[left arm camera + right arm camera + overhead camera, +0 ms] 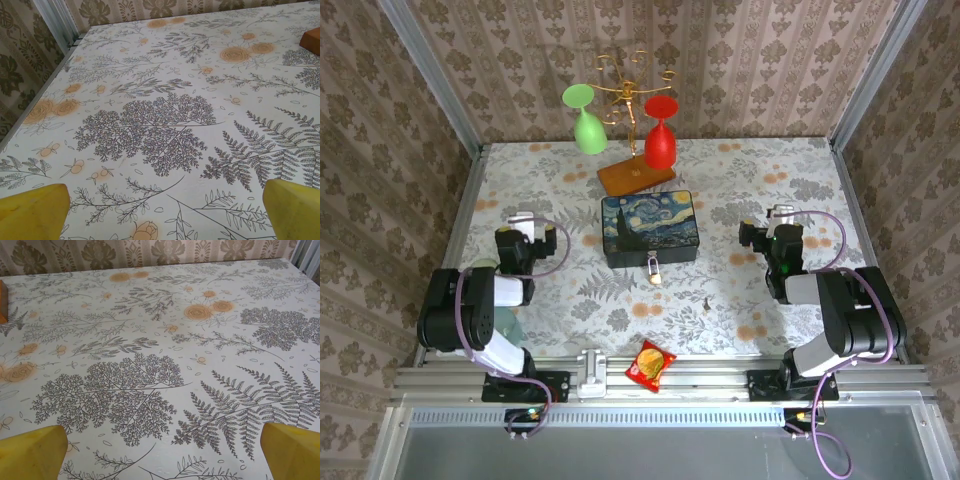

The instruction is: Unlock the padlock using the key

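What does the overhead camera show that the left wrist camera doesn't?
Overhead: the padlock at the near edge of the painted box, the key apart to its right, a snack packet, a green glass and a red glass on a stand. Left wrist: the yellow fingertips of the left gripper up close, spread wide. Shared: the flowered tablecloth, the wallpapered wall, and the stand's wooden base, just a corner in the wrist view.

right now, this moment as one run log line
left claw: open | right claw: open | padlock: at painted box near edge | key: on table right of padlock, untouched
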`<state>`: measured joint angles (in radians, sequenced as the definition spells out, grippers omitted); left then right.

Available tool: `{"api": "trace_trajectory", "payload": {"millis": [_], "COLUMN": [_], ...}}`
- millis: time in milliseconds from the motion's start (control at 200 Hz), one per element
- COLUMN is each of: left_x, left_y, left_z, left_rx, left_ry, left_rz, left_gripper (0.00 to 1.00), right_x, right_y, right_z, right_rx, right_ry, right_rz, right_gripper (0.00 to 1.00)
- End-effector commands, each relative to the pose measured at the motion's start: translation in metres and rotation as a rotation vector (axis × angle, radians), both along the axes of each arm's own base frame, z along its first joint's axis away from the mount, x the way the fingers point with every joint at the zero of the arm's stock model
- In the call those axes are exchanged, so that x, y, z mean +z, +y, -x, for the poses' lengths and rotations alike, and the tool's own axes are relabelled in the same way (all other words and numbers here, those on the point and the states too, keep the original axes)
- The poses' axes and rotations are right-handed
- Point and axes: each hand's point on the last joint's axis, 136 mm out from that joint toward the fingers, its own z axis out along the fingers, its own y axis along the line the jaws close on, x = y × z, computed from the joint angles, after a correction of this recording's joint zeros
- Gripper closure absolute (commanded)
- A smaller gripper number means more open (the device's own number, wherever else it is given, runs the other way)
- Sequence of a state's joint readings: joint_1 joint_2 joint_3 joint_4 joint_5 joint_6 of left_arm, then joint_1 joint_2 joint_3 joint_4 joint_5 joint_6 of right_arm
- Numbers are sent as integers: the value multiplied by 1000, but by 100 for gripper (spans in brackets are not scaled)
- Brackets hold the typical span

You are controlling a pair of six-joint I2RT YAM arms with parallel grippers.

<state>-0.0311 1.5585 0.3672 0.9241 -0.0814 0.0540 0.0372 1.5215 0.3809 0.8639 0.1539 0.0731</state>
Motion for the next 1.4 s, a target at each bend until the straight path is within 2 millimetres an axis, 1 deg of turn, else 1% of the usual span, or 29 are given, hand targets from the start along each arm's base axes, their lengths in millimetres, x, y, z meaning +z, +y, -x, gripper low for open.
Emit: {"api": "trace_trajectory", "payload": {"millis": [0, 1035, 1100, 1140, 1175, 1265, 1295, 1310, 1395], "left_x": [8, 9, 10, 14, 21, 41, 48, 52, 74], "left_y": [-1, -1, 2, 6, 4, 1, 0, 0, 7], "left_z": [-6, -6, -5, -3, 0, 8, 9, 11, 20], "left_rx": [-10, -18, -3, 17, 9, 11, 5, 6, 60], "left_ry": [-23, -25, -30, -43, -64, -82, -88, -92, -133], "left_rz": [-4, 4, 10, 14, 12, -11, -13, -13, 22], "left_gripper": [0, 0, 0, 0, 0, 0, 0, 0, 0], "right_x": [5, 6, 5, 7, 9, 26, 26, 36, 48], "right_y": [-3, -3, -3, -4, -4, -3, -3, -2, -2], "right_z": [-5, -5, -5, -4, -3, 2, 4, 5, 10], "right_rx": [-10, -9, -8, -11, -11, -8, -5, -6, -22], "right_ry": [-11, -12, -12, -18, -21, -44, -20, -40, 4], "right_rz": [28, 27, 26, 26, 26, 26, 25, 20, -32], "right_gripper": [0, 0, 0, 0, 0, 0, 0, 0, 0]}}
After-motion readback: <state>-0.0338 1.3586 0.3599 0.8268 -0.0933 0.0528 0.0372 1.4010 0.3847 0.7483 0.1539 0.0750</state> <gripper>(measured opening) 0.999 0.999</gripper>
